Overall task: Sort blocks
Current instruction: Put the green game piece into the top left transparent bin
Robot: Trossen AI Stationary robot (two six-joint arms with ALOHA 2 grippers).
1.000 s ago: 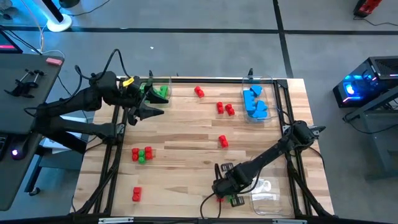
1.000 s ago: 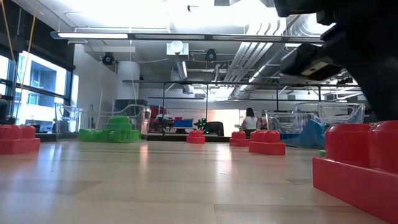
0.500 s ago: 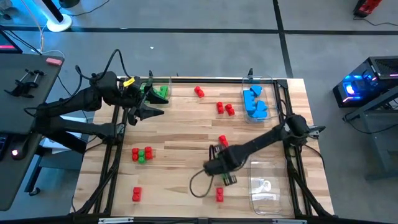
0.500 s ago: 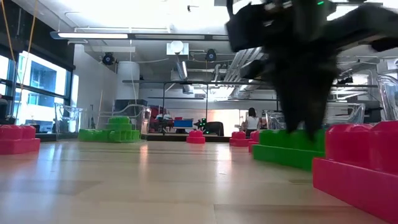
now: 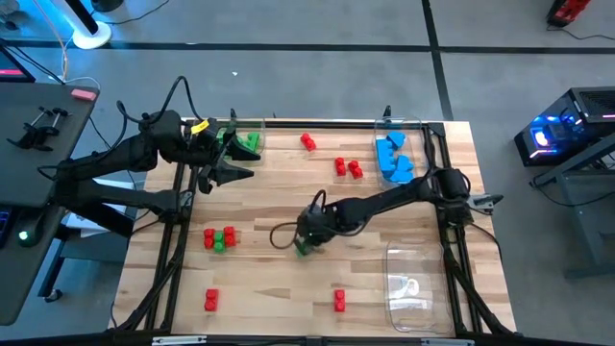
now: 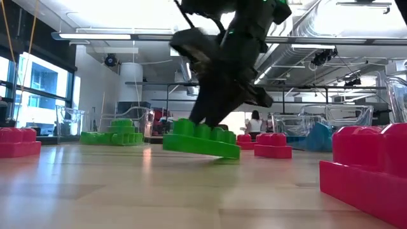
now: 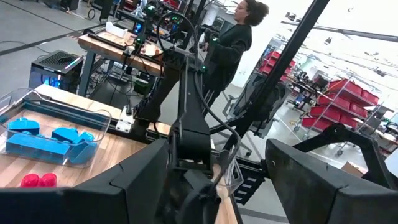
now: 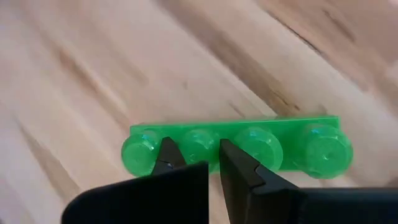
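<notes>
The right wrist view shows the right gripper [image 8: 194, 155] pinching a four-stud green block [image 8: 239, 148]. Beside it lie eight red blocks [image 5: 347, 167]; the left gripper's [image 5: 231, 165] fingers stand spread.

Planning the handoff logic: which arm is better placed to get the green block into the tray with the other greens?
Right. Its gripper already holds the green block mid-table. The left gripper waits beside the green tray, holding nothing.

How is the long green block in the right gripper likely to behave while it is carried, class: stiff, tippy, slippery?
Probably stiff: the green block keeps a straight edge though the right gripper pinches it near one end. That off-centre hold may let it swing; in the low view it hangs tilted above the table. Its glossy plastic could slip.
</notes>
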